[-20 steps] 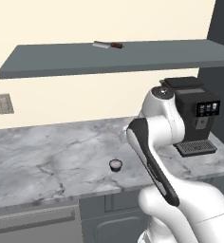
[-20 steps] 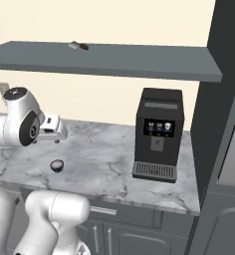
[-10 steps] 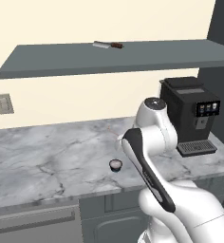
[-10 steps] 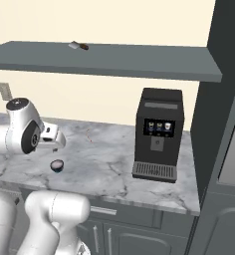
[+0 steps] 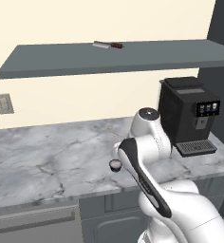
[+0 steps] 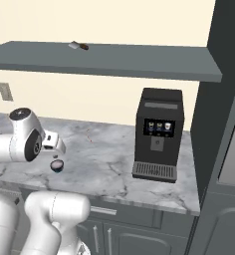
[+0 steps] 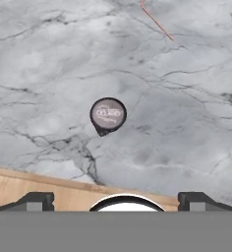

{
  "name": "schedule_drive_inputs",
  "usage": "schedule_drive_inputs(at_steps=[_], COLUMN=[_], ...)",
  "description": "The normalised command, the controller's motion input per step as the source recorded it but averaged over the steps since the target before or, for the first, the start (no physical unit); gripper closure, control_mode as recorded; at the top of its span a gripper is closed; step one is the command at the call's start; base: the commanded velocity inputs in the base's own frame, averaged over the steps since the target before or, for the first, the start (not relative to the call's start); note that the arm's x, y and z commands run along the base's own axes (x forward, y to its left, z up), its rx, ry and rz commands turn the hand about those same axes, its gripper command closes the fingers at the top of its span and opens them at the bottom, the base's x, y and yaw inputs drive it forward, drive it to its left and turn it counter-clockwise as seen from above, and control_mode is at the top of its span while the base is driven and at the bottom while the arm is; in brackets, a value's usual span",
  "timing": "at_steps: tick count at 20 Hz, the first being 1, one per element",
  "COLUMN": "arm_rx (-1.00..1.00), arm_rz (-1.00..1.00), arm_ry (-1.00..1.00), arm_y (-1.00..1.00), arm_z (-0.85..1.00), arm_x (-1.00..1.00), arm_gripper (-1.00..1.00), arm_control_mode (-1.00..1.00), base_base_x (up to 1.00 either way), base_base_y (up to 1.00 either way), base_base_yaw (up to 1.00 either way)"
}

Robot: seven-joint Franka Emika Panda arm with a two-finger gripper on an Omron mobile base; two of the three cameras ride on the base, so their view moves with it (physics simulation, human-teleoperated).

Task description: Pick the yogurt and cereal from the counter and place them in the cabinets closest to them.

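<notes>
The yogurt (image 5: 115, 164), a tiny dark cup with a pale lid, stands on the marble counter (image 5: 47, 161) near its front edge. It also shows as the yogurt (image 6: 57, 166) and from above as the yogurt (image 7: 108, 114). My gripper (image 7: 118, 201) hangs above it, open, its two dark tips far apart with nothing between them; the cup lies ahead of the tips. The hand (image 6: 53, 143) hovers just over the cup. The long dark shelf cabinet (image 5: 109, 57) spans the wall above. The cereal is out of view.
A black coffee machine (image 5: 187, 116) stands on the counter to the right, beside a tall dark unit (image 6: 224, 124). A small knife-like item (image 5: 108, 45) lies on the shelf. A wall outlet (image 5: 4, 103) is at the left. The counter's front edge (image 7: 49, 178) is close below the cup.
The arm has folded lower and the hand has come down toward the yogurt. The cup has not moved.
</notes>
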Motion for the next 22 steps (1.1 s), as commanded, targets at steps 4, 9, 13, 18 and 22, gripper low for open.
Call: schedule_drive_inputs(at_steps=[4, 9, 13, 18, 22], arm_rx=[0.0, 0.0, 0.0, 0.0, 0.0], arm_rz=[0.0, 0.0, 0.0, 0.0, 0.0], arm_ry=[0.0, 0.0, 0.0, 0.0, 0.0], arm_y=[0.09, 0.08, 0.01, 0.01, 0.06], arm_z=[-0.31, -0.28, -0.16, -0.15, -0.16], arm_x=[0.09, 0.15, 0.17, 0.22, 0.26], arm_gripper=[-1.0, -1.0, -1.0, -1.0, -1.0], arm_control_mode=[-1.0, -1.0, -1.0, -1.0, -1.0], base_base_x=[0.0, 0.0, 0.0, 0.0, 0.0], base_base_y=[0.0, 0.0, 0.0, 0.0, 0.0], base_base_yaw=[0.0, 0.0, 0.0, 0.0, 0.0])
